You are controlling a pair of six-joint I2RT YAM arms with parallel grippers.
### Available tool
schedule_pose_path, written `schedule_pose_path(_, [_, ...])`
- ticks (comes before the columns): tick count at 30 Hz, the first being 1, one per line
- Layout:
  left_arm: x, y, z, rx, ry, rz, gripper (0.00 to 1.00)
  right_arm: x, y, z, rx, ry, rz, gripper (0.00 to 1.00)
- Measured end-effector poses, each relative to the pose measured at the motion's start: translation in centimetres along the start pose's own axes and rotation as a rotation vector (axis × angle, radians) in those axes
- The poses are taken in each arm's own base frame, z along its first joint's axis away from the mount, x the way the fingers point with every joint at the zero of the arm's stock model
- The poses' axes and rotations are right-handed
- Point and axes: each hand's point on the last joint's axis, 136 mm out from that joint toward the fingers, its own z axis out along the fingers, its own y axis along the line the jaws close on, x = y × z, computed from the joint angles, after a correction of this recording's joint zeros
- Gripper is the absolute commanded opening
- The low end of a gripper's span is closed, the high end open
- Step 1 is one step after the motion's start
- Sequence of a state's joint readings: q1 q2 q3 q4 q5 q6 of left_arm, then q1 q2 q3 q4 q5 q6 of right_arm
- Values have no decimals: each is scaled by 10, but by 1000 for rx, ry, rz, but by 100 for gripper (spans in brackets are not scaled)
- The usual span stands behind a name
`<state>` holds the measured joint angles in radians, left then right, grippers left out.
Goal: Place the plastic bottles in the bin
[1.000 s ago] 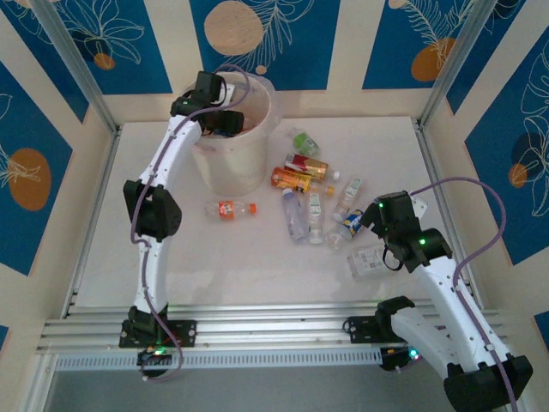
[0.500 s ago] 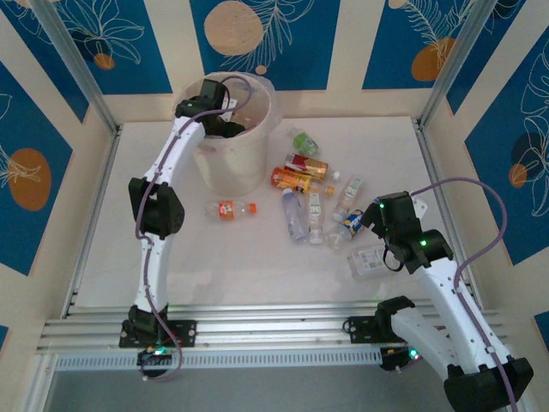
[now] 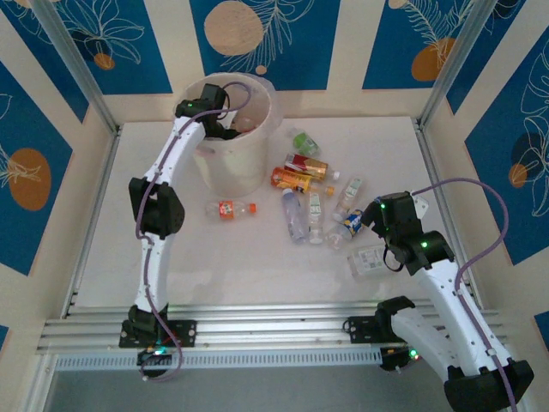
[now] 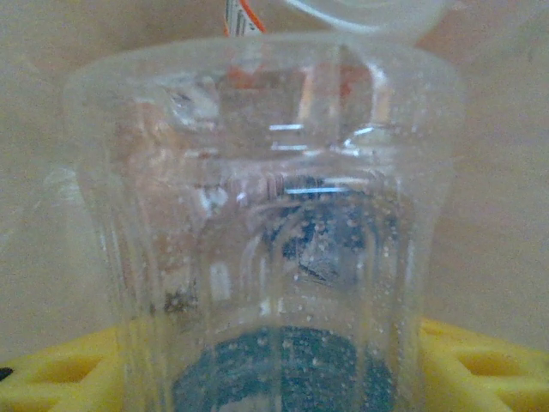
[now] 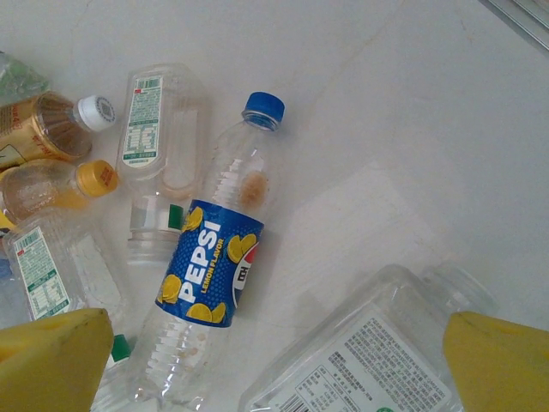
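- Left gripper (image 3: 228, 130), half-closed on a clear bottle (image 4: 266, 232), sits inside the bin (image 3: 249, 167). The bottle's length runs straight away from the wrist.
- Right gripper (image 5: 274, 356), wide open and empty, hovers over the Pepsi bottle (image 5: 214, 266), which lies flat on the table (image 5: 412, 129), blue cap pointing away.

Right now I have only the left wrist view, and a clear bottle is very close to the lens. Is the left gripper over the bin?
Observer: Yes. In the top view the left gripper, with the clear bottle between its fingers, reaches into the mouth of the bin.
Operator: What is the right arm doing?
Observer: The right gripper hangs open above a Pepsi bottle lying on the table; it holds nothing.
Operator: What is left on the table?
Observer: Several bottles lie in a cluster to the right of the bin. One orange-label bottle lies apart, in front of the bin.
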<state>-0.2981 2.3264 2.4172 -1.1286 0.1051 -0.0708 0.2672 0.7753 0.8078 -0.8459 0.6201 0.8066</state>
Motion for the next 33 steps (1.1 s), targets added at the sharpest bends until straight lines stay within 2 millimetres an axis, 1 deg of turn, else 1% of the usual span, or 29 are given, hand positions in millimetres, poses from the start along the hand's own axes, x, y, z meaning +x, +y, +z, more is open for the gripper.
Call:
schedule_pose_path(12, [9,-9,0,28,36,3,64,-2,2,1,-8,-8,4,99])
schedule_pose_path(17, [21,-14,3,29,82,5,64,-2,2,1,-9,-9,5,99])
schedule_pose_path(25, [50,-20,21,20,183,8,64,-2,2,2,-10,-11,6,99])
schedule_pose_path(29, [58,-26,19,11,203,14,65,1,1,4,-3,-5,2,99])
schedule_pose_path(33, [57,-32,10,4,191,19,69,2,0,4,-3,-4,2,99])
